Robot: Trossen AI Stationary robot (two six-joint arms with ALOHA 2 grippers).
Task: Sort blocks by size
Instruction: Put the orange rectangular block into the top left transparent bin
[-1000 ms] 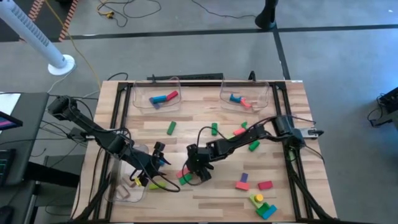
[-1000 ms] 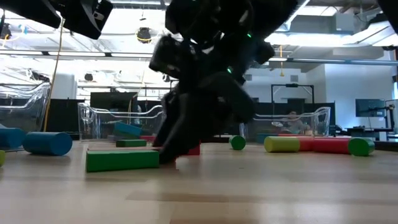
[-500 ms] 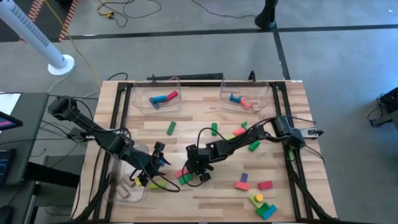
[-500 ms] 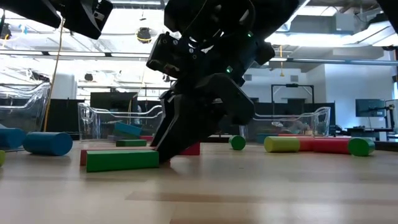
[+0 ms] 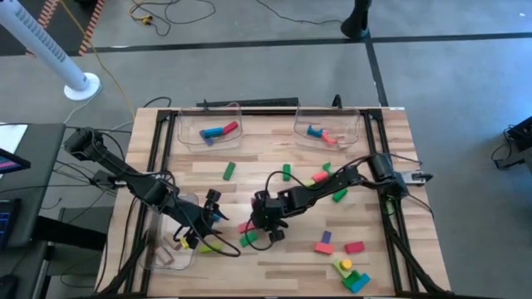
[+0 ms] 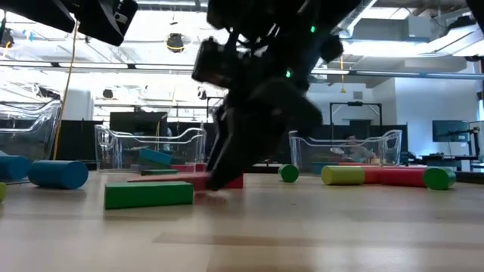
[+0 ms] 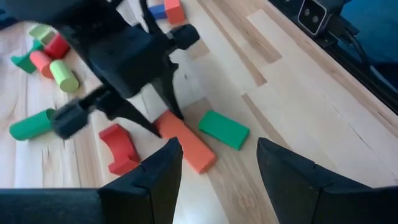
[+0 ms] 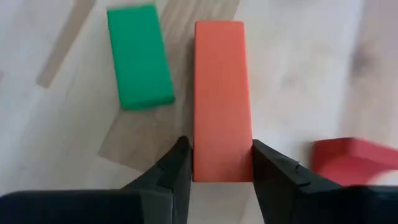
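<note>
We see the right gripper (image 8: 221, 165) pinching a flat orange-red rectangular block (image 8: 222, 99) near the bench's front-middle, beside a green block (image 8: 138, 56). The left gripper (image 7: 217, 165) hovers nearby, fingers spread.

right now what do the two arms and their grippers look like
Both arms are dark, jointed links with thin black cables looping along them. The left gripper and right gripper are black, each with two flat, wedge-shaped fingers. In the low view a small green light glows on the right arm's wrist.
</note>
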